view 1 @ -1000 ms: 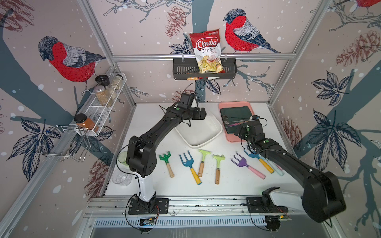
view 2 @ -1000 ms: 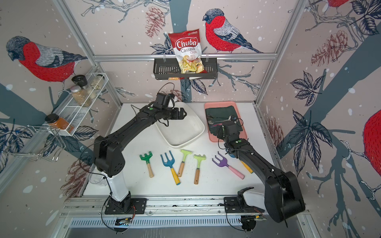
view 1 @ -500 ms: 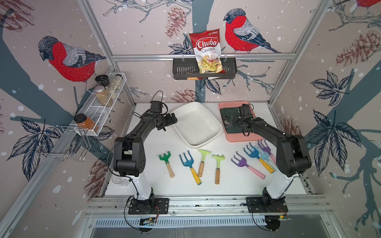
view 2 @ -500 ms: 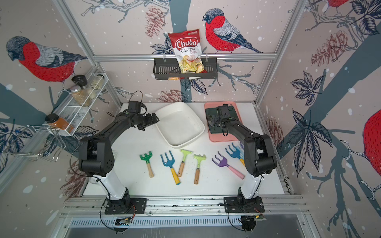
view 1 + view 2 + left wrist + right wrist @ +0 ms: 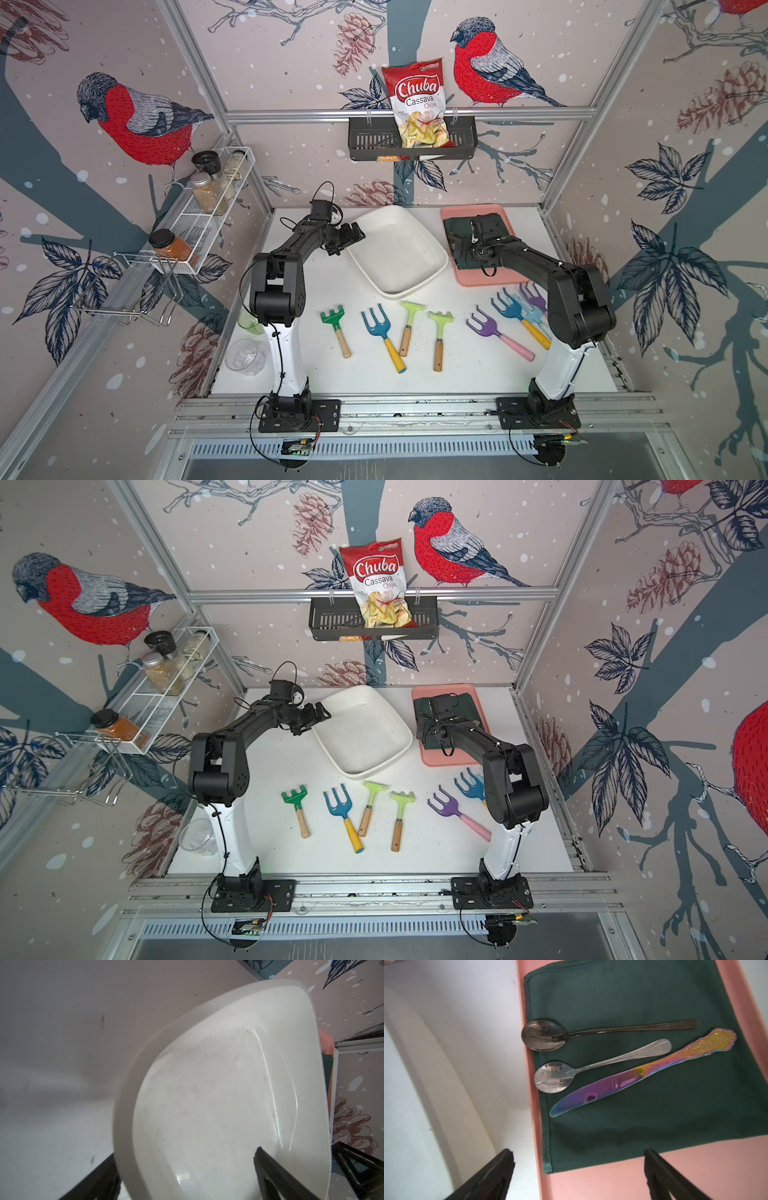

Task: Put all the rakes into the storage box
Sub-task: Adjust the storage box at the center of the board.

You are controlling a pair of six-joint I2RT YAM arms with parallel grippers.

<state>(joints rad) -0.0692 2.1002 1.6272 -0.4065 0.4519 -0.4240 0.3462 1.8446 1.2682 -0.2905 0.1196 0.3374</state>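
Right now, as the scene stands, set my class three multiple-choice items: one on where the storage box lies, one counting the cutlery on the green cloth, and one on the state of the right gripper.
1. The storage box lies:
A. between the left gripper and the pink tray
B. on top of the pink tray
C. hanging on the back wall

2. Pieces of cutlery on the green cloth:
A. one
B. three
C. five

3. The right gripper is:
A. shut on the green cloth
B. shut on the tray's rim
C. open, holding nothing

Answers
1 A: both top views show the gripper on one side of it and the tray on the other.
2 B: the right wrist view shows a dark spoon, a silver spoon and an iridescent knife.
3 C: its jaws stand wide apart, gripping nothing.
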